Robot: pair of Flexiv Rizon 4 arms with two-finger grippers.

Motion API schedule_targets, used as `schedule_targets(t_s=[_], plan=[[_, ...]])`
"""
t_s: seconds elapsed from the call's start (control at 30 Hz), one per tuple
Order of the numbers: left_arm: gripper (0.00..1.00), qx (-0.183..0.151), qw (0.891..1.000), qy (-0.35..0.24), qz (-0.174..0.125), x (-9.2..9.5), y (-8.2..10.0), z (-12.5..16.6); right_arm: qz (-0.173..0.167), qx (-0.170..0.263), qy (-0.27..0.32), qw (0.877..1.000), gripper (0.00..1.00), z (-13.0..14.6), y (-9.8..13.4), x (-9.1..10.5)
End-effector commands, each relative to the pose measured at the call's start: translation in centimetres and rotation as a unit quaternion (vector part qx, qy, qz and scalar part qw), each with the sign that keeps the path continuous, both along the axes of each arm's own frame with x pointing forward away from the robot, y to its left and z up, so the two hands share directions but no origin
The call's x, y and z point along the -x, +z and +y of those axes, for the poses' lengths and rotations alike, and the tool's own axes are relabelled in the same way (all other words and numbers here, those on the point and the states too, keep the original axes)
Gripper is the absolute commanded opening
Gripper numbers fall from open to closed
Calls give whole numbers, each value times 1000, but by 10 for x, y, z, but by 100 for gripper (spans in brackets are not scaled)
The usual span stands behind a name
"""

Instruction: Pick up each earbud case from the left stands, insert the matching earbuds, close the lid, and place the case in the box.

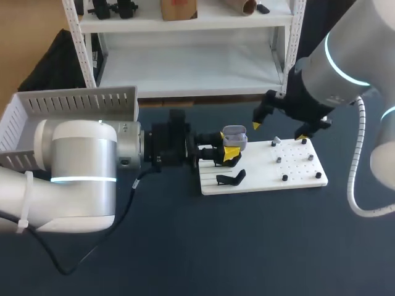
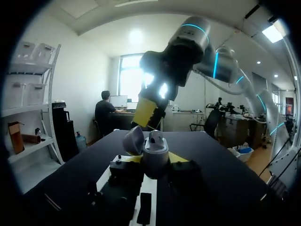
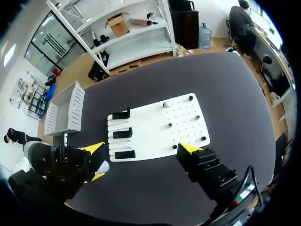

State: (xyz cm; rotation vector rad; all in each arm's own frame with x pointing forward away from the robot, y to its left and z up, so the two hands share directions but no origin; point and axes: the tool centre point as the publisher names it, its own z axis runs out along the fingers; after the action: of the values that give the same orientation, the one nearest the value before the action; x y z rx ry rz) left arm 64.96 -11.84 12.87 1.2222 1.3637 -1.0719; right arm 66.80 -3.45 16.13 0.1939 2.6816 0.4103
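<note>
While the left tool (image 1: 230, 154) clenches the grey, open-lidded plastic earbud case (image 1: 234, 137) upright above the flat white board (image 1: 259, 183), the right tool (image 1: 279, 129) hangs released just beside it, over the small dark pegs (image 1: 284, 177).

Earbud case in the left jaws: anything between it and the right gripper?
Nothing. In the head view only bare dark table shows between the earbud case and the right gripper.

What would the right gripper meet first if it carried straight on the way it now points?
Most likely the flat white pegboard: the right gripper, fingers open, points down at a bare patch beside the black stands. Depth is unclear.
</note>
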Motion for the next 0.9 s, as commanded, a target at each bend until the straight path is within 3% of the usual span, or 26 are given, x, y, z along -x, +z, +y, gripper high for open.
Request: schedule_targets(t_s=[0.03, 0.1, 0.2, 0.37, 0.53, 0.77, 0.9], plan=[[0, 1, 1000, 3, -1, 1, 0, 0, -4, 0, -2, 1000, 100, 0, -1, 2], [0, 1, 1000, 3, -1, 1, 0, 0, -1, -15, -22, 1000, 100, -3, -5, -3], [0, 1, 1000, 3, -1, 1, 0, 0, -3, -3, -41, 999, 100, -9, -15, -17], [0, 1, 1000, 3, -1, 1, 0, 0, 21, 7, -61, 998, 100, -18, -40, -40], [0, 1, 1000, 3, -1, 1, 0, 0, 58, 4, -70, 996, 100, -17, -58, -54], [0, 1, 1000, 3, -1, 1, 0, 0, 77, 10, -75, 994, 100, -13, -74, -66], [0, 1, 1000, 3, -1, 1, 0, 0, 85, 11, -77, 993, 75, -14, -84, -78]])
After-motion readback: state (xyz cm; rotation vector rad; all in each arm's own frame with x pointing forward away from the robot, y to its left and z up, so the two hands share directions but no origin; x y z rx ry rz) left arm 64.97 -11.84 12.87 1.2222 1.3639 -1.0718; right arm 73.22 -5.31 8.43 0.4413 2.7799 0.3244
